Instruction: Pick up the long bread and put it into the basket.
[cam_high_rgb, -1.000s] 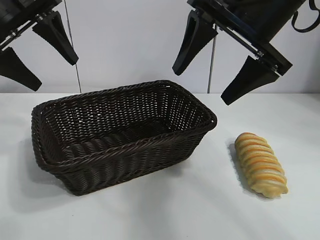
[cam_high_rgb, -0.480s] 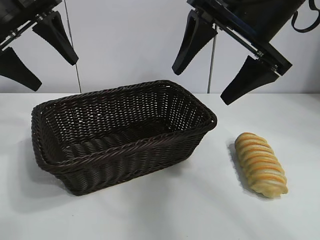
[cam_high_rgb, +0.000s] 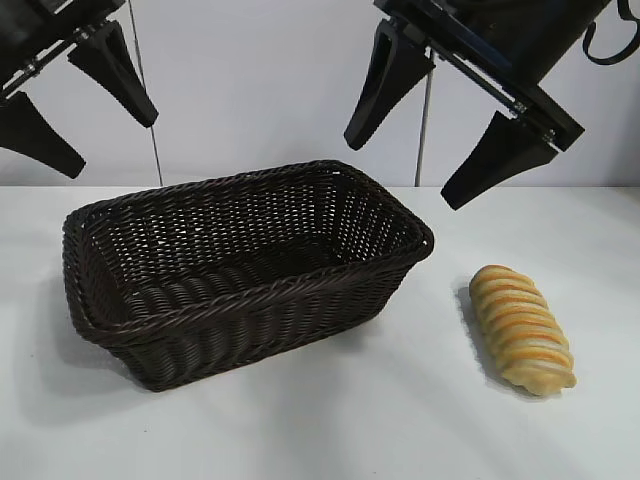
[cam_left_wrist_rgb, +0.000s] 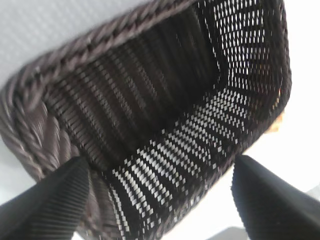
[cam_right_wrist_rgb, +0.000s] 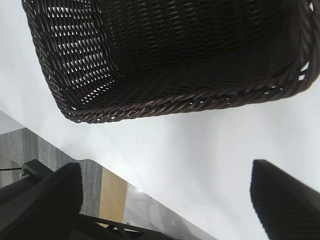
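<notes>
Left gripper (cam_high_rgb: 78, 105) tilted, arm cropped.

Long bread (cam_high_rgb: 521, 329): I see a golden-tan loaf with crosswise ridges striped pale and orange-brown, lying flat on the white table, its long axis running from back to front and slightly rightward.
Bread position: to the right of the basket, apart from it, not touching.
Basket (cam_high_rgb: 250, 300): I see a large rectangular dark brown wicker piece with flared sides and a braided rim, standing upright.
Basket contents: nothing inside that I can see.
</notes>
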